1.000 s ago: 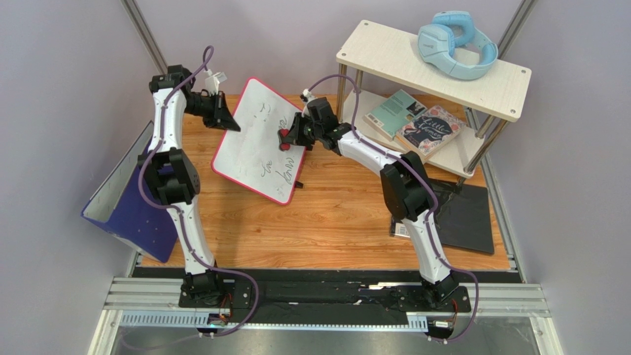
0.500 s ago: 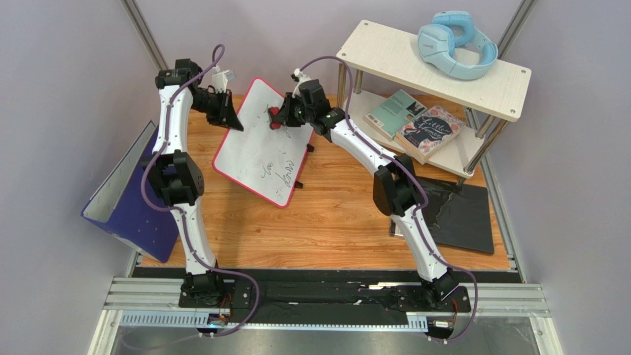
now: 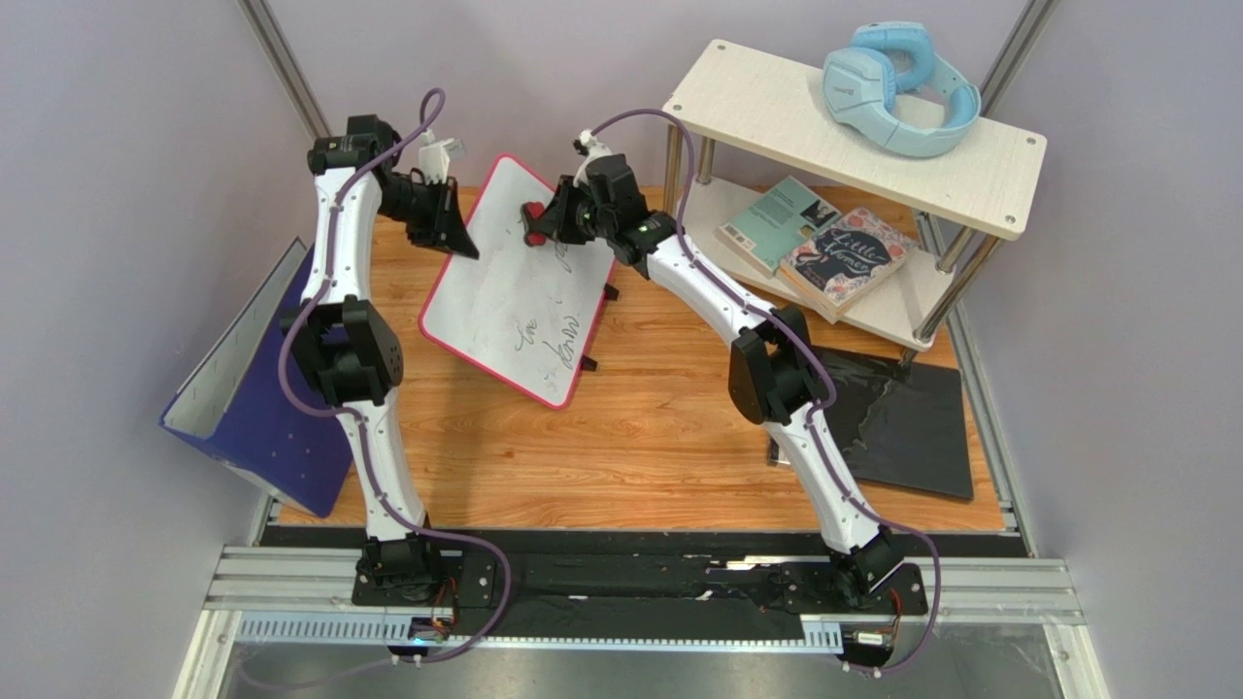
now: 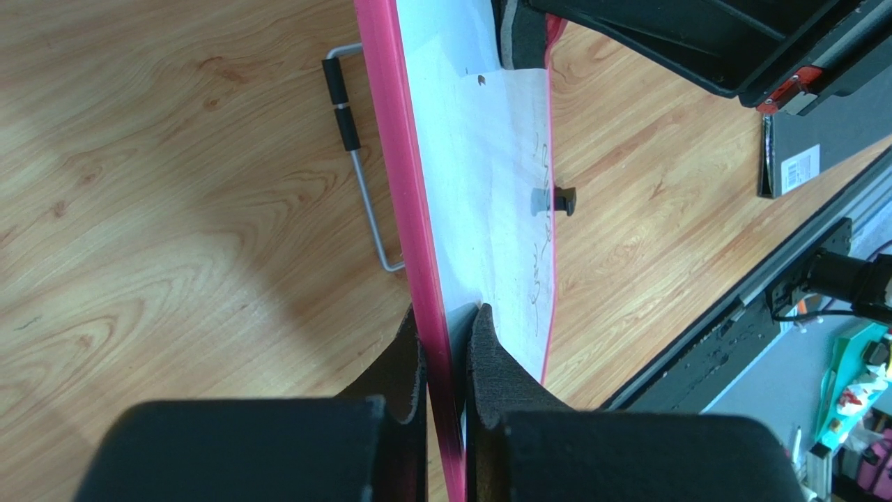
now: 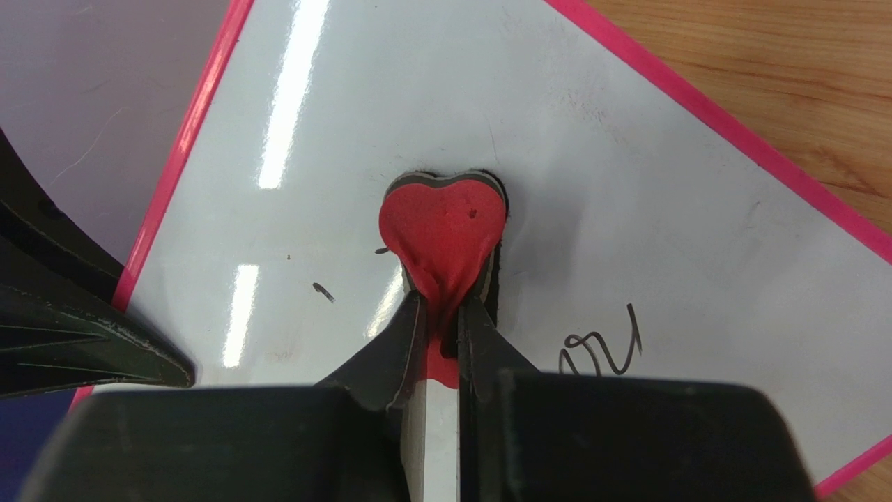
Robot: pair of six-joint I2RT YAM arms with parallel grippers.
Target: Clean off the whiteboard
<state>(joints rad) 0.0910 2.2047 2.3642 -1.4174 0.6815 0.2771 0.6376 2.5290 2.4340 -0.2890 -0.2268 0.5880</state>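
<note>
Item, nearest: we are logging a band of bare wooden table (image 3: 642, 466) on the near side of the whiteboard (image 3: 504, 306), running free to the table's front edge. Left of the whiteboard, a blue folder (image 3: 256, 408) is overhanging the table's left edge. Right of it and well apart, a black mat (image 3: 905, 423) is lying at the right edge.

Item, the whiteboard: it is sitting left of table centre, turned diagonally, with its near corner pointing into the bare wood. Black script is showing on its near half and by its right edge.

Item, left gripper (image 4: 448, 335): we are recording it clamped on the whiteboard's far-left edge, one pad on each face of the pink border.

Item, right gripper (image 5: 440, 314): it is pinching a red heart-shaped eraser (image 5: 442, 225), which is pressing on the whiteboard near its far corner, close to the left gripper.

Item, farthest: right of the whiteboard's far edge, a two-tier shelf (image 3: 861, 139) is carrying blue headphones (image 3: 893, 88) above and books (image 3: 817, 241) below.
</note>
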